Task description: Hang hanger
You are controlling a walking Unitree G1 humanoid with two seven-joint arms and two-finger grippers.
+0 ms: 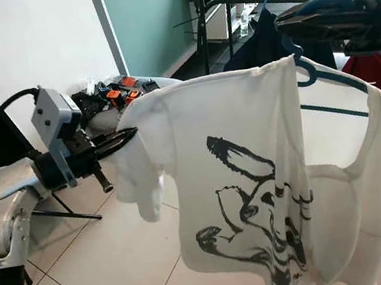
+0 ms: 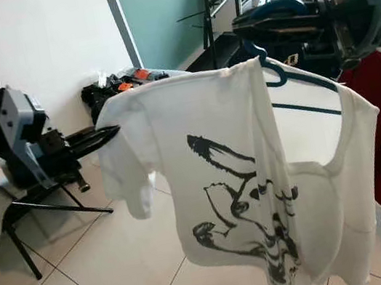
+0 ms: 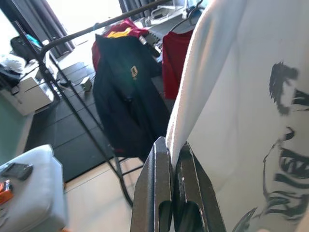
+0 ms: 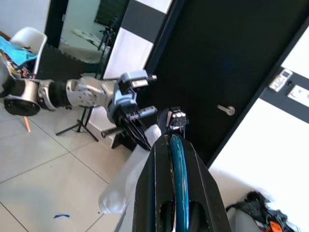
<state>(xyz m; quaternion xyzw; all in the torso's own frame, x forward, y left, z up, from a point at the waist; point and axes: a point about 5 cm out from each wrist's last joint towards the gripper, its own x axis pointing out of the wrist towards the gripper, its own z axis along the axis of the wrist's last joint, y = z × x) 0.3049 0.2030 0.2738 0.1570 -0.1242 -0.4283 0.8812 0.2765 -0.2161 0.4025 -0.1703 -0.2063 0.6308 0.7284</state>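
A white T-shirt [image 1: 255, 175] with a black brush print hangs on a teal hanger [image 1: 328, 85]. My right gripper [image 2: 247, 25] is shut on the hanger's teal hook [image 4: 177, 159], holding it up at the right. My left gripper [image 1: 130, 134] is shut on the shirt's shoulder edge [image 3: 186, 116] at the left, stretching the cloth sideways. Behind the shirt stands a black clothes rack [image 3: 77, 34] with a dark garment [image 3: 128, 92] and a red one [image 3: 176, 58] hanging on it.
A white wall and a teal wall stand behind. A white stool [image 3: 29, 193] carries small items beside the rack. A black tripod leg [image 1: 70, 212] rests on the tiled floor at the left. A black door [image 4: 231, 72] lies to my front left.
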